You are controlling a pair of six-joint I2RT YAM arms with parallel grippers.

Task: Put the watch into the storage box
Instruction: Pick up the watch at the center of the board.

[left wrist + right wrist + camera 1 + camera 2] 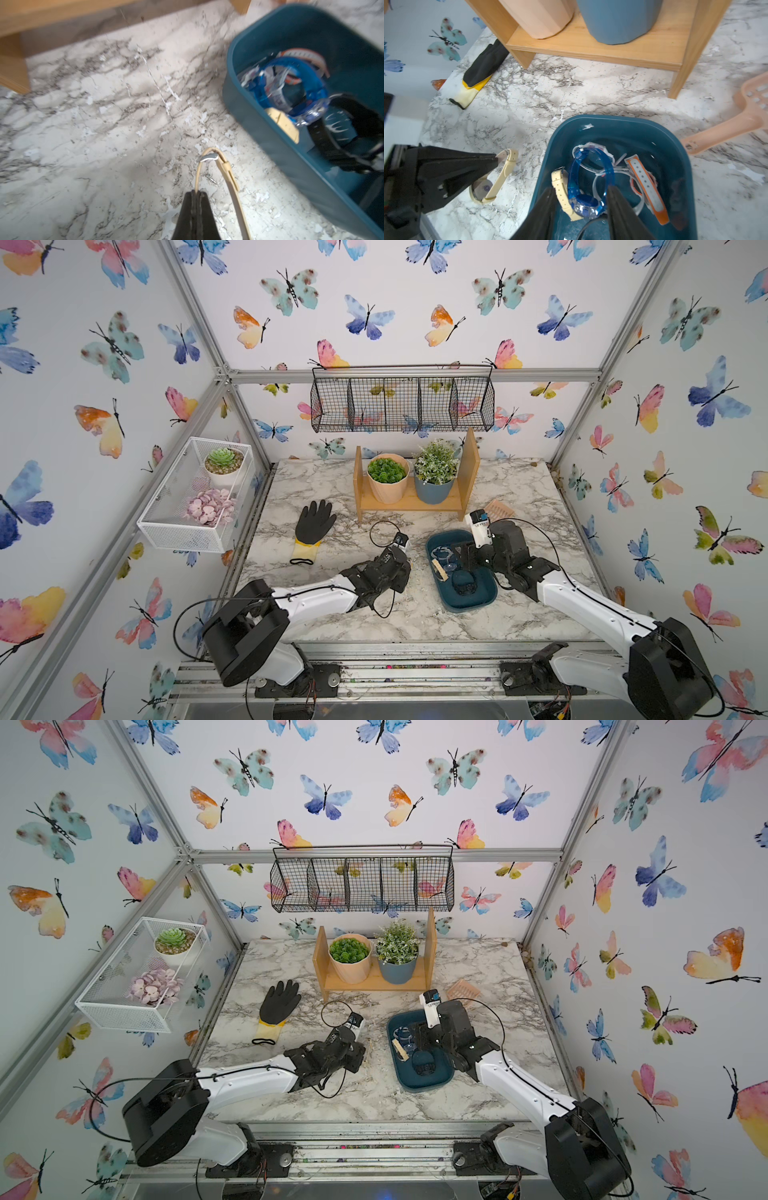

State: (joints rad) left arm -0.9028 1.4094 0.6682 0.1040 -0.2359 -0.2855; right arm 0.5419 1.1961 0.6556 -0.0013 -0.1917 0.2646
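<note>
A cream watch [500, 180] is held above the marble just left of the storage box [660, 133], a teal tray. My left gripper [196, 192] is shut on the thin cream strap [228, 176] and sits low over the table, seen in both top views [409, 561] [365, 1048]. My right gripper [580, 188] hangs open over the box [469, 603] [424, 1085], its fingers either side of a blue watch [588, 205] lying inside. A second cream watch [562, 193], an orange-and-white one [648, 187] and a black one [342, 128] also lie in the box.
A wooden shelf [411, 502] with two potted plants stands behind. A black glove [313, 522] lies at the left, a peach scoop [737, 122] to the right of the box. A white mesh basket [195, 497] hangs on the left wall and a black wire basket [403, 404] on the back wall.
</note>
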